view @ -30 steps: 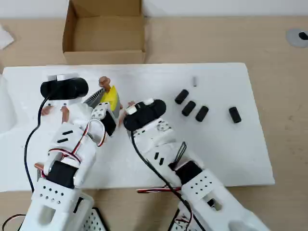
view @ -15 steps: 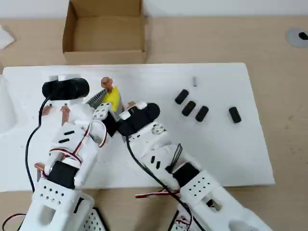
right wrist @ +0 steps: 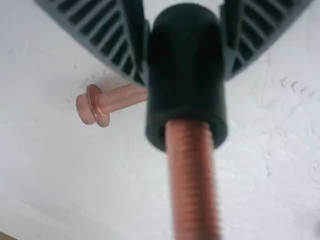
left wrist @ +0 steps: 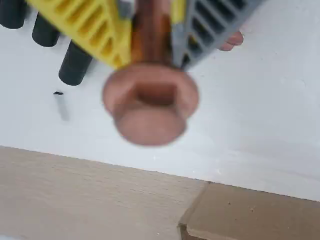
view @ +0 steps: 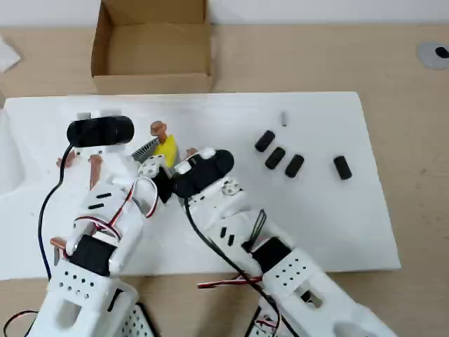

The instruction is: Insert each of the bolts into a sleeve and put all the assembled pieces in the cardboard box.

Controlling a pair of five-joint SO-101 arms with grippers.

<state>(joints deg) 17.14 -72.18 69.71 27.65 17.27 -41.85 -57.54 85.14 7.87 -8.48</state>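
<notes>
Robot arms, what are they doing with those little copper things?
The left end effector grips a copper bolt by its shank. The right end effector holds a black sleeve with a threaded shank poking into it. Four loose sleeves and spare bolts lie on the white board; the cardboard box looks empty.

The cardboard box (view: 151, 49) stands on the table (view: 407, 140) behind the board (view: 330, 225). On the board, sleeves (view: 275, 157) lie right, loose bolts (view: 95, 166) left.

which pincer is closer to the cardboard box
Left. The left pincer, holding a bolt, is in front of the cardboard box; the right pincer, holding a sleeve, sits beside it, farther from the box.
</notes>
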